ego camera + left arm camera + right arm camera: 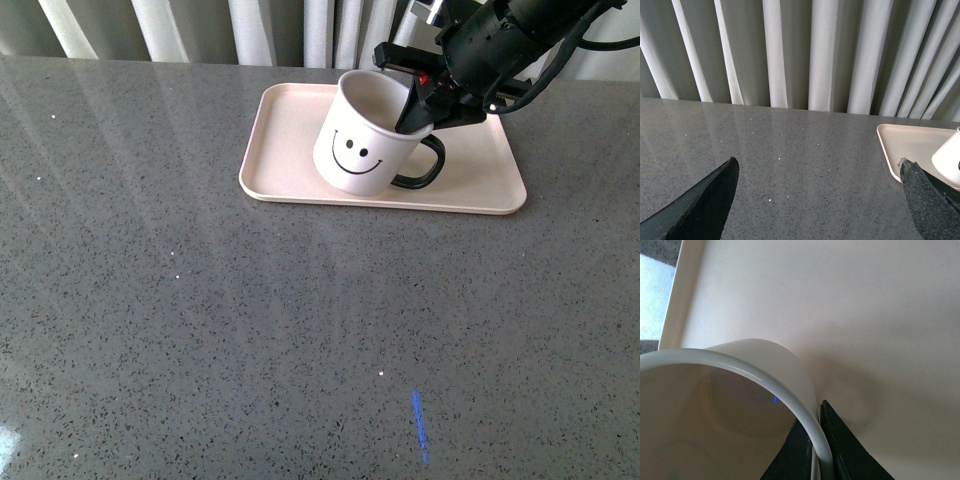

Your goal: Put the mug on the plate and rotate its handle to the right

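The white mug (360, 140) with a black smiley face is tilted over the pale pink plate (290, 130), its face toward me. Its black handle (425, 170) points to the right and slightly toward me. My right gripper (425, 105) is shut on the mug's right rim, one finger inside and one outside. In the right wrist view the rim (765, 372) runs between the two black fingers (840, 450), with the plate (840, 305) below. My left gripper (817, 170) is open and empty over the table; the plate's corner (905, 142) and the mug's edge (950, 155) show beside it.
The grey speckled tabletop (250, 330) spreads in front of the plate. Pale pleated curtains (800, 50) hang behind the table's far edge. A small blue light streak (420, 425) lies on the near table.
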Controlling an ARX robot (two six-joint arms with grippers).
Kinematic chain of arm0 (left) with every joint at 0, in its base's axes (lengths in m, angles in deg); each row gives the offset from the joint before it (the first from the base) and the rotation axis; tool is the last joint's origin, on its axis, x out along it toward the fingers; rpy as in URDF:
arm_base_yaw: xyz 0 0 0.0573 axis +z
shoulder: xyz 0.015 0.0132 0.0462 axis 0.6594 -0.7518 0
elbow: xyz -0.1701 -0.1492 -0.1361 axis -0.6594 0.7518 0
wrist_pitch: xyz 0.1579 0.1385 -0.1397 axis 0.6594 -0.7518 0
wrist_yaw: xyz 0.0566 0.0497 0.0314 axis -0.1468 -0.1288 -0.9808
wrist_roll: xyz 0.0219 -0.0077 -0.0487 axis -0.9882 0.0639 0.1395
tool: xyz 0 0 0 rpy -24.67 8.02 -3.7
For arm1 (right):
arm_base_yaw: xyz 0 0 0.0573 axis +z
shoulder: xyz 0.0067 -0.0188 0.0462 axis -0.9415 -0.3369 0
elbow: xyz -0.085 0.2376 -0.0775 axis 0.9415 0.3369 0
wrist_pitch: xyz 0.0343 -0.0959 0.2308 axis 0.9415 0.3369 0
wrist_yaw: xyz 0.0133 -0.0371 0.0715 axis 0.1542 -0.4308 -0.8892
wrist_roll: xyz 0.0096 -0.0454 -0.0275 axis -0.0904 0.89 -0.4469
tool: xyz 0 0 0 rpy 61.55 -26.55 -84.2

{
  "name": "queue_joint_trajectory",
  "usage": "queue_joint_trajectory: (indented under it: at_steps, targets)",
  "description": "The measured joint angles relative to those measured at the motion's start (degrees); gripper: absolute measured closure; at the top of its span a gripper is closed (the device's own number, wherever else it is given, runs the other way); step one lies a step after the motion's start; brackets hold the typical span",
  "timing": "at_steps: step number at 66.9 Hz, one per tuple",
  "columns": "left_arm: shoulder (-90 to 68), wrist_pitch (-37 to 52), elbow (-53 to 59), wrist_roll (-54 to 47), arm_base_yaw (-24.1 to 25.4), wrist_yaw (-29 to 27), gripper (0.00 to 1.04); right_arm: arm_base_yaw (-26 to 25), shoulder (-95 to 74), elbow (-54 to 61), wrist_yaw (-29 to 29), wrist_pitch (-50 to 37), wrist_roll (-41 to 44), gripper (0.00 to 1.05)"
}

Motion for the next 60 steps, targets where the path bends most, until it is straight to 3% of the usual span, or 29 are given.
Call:
queue_joint_trajectory:
  at_steps: [28,60]
  targets:
    - [0.0,0.0,0.0,0.0,0.0,0.0,0.09,-4.0,0.3,-10.5,4.9,8.9,21.1,1.03]
    - [0.0,0.0,0.0,0.0,0.0,0.0,0.09,-2.4,-5.9,-15.8,4.7,13.5,28.8,1.03]
